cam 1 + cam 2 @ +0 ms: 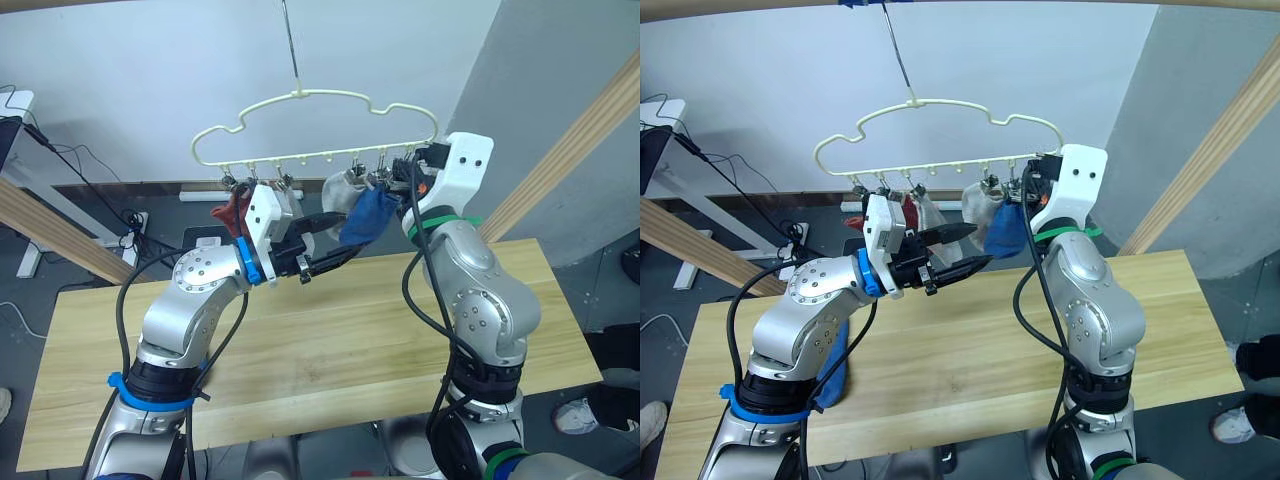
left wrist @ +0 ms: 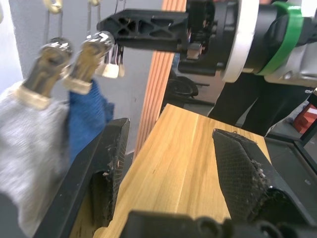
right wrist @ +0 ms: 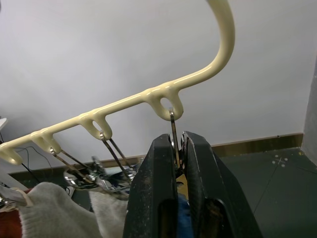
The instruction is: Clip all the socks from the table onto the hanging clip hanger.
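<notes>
We take the clip hanger (image 1: 318,128) as our landmark. Below it, nearest us, lies the table (image 1: 330,350). Above the table, just under the hanger's clip row, the left claw (image 1: 965,248) has its fingers spread, gripping nothing. The right claw (image 3: 179,163) is pressed together, pinching the wire of the hanger's end clip (image 3: 174,131). On the row hang a blue sock (image 1: 366,217), grey socks (image 1: 345,188) and a rust red sock (image 1: 231,211).

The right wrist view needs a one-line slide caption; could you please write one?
Right gripper pinches a silver clip hanging from the pale-yellow clip hanger, beside grey socks.
</notes>
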Robot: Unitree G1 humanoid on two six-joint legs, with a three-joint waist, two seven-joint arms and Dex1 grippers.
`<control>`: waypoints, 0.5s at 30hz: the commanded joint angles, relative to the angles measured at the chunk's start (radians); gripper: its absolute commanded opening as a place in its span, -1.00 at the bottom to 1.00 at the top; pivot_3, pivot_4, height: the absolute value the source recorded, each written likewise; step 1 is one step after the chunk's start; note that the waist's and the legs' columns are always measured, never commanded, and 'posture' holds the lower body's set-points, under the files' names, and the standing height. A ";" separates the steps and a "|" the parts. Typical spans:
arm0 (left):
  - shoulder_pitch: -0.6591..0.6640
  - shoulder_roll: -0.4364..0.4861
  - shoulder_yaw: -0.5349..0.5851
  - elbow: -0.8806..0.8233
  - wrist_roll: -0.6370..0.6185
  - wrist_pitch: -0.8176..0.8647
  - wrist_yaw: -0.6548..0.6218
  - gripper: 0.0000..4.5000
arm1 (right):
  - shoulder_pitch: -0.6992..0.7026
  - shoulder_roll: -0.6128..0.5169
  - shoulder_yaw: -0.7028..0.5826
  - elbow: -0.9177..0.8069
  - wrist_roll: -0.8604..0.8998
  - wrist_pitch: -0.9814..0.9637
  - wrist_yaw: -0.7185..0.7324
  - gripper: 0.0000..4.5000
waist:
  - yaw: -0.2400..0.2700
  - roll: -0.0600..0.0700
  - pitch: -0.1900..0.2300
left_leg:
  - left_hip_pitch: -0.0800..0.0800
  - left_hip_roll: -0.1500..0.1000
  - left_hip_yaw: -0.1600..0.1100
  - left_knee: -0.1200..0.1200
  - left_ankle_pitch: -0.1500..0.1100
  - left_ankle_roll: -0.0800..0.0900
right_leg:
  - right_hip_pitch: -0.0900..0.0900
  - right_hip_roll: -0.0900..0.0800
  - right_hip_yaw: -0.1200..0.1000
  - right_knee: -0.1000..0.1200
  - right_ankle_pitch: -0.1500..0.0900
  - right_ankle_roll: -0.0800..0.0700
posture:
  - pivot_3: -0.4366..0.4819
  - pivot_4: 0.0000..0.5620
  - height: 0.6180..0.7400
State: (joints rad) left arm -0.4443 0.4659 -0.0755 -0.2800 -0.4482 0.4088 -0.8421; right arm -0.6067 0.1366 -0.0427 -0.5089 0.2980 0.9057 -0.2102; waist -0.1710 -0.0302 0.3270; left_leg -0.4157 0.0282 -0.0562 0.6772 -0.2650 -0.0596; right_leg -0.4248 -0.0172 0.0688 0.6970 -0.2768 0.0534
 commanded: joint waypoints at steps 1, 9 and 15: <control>0.009 -0.006 0.002 -0.030 0.000 -0.018 0.007 0.31 | -0.001 0.045 0.006 -0.043 0.014 -0.018 -0.011 -0.99 | 0.000 0.000 0.000 | 0.000 0.000 0.000 0.000 0.000 0.000 | 0.000 0.000 0.000 0.000 0.000 0.000 | -0.61 -0.04 1.00; 0.132 -0.004 0.029 -0.070 0.037 0.000 0.110 0.31 | 0.001 0.029 0.017 -0.040 0.009 -0.025 -0.005 -0.99 | -0.001 0.000 0.000 | 0.000 0.001 0.000 0.000 0.000 0.000 | 0.000 0.000 0.000 0.000 0.000 0.000 | -0.61 -0.04 1.00; 0.344 -0.104 0.176 -0.112 0.134 -0.004 0.435 0.80 | 0.004 0.020 0.020 -0.036 0.006 -0.030 0.000 -1.00 | -0.007 0.000 0.000 | 0.000 0.002 -0.001 0.000 0.000 0.000 | 0.000 -0.001 0.001 0.000 0.000 0.000 | -0.60 -0.04 1.00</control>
State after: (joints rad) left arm -0.1349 0.3936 0.0319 -0.3433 -0.3465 0.4238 -0.5240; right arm -0.6061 0.1351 -0.0225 -0.5078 0.2974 0.9007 -0.2147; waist -0.1776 -0.0301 0.3269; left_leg -0.4157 0.0300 -0.0574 0.6770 -0.2651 -0.0595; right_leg -0.4251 -0.0184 0.0697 0.6968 -0.2768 0.0534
